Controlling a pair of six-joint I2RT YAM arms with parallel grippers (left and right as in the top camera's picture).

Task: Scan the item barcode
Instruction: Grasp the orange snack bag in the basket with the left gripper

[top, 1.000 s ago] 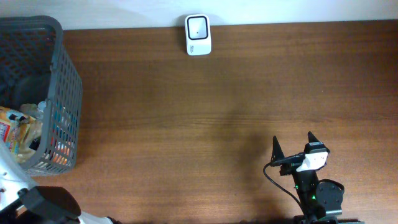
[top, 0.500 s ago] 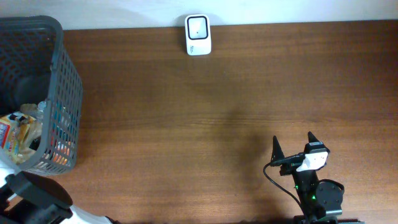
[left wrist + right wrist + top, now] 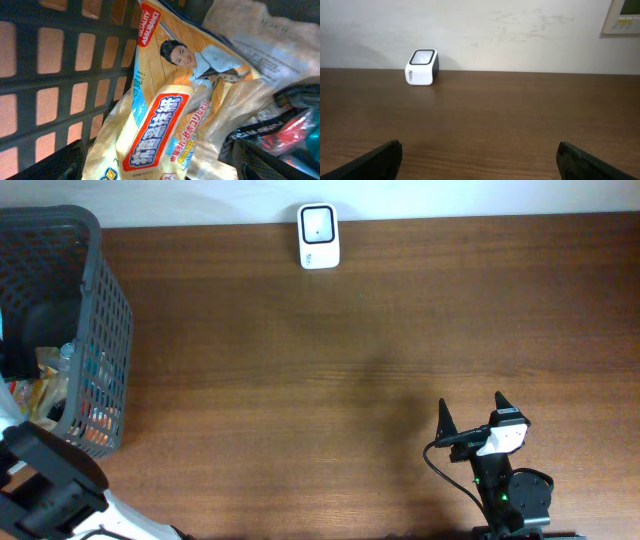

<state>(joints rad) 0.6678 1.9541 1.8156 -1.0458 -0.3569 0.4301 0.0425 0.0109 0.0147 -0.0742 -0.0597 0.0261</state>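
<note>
The left arm (image 3: 52,482) has slid up along the table's left edge toward the basket (image 3: 108,330) over the last second, and its dark body now covers part of the basket's near corner. Everything else on the table (image 3: 350,360) lies as it did.

In the left wrist view, the left gripper (image 3: 157,165) hangs inside the basket with its fingers (image 3: 55,165) spread wide, one at each lower corner of the picture, and nothing is pinched between them. Just under them lies the bag (image 3: 165,115), a yellow packet with a red label and a picture of a smiling man. It leans against the basket's grid wall on one side. On the other side are a crumpled clear wrapper (image 3: 260,35) and a dark packet (image 3: 280,135) with red print. The view is too close and dim to say whether either finger touches the bag.

The right gripper (image 3: 471,406) sits near the table's front right, well away from the basket, with its fingers apart and empty. It faces the white scanner (image 3: 319,236), which stands at the far edge of the table against the pale wall (image 3: 520,30). No barcode can be made out on the bag.
</note>
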